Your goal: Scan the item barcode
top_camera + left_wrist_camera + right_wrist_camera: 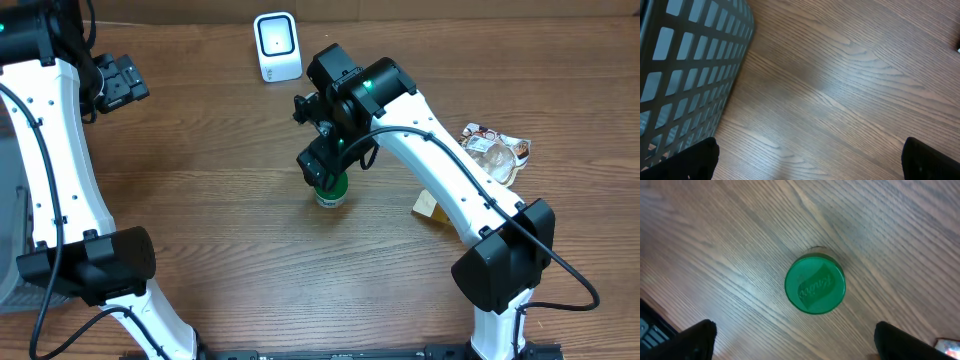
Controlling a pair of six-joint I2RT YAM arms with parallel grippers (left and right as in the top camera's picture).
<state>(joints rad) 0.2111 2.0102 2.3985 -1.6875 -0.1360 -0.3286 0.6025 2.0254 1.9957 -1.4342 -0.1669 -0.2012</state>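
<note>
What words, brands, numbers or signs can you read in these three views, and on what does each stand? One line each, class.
Green lid: one raised script word, too blurred to read for certain.
Crumpled wrapper: print too small to read.
White scanner: no text shows.
Left wrist view: no text at all.

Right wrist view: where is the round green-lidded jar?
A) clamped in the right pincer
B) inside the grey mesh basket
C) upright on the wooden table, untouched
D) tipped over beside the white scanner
C: the round green-lidded jar stands lid-up on the wooden table, clear of both fingers of the open right pincer.
</note>
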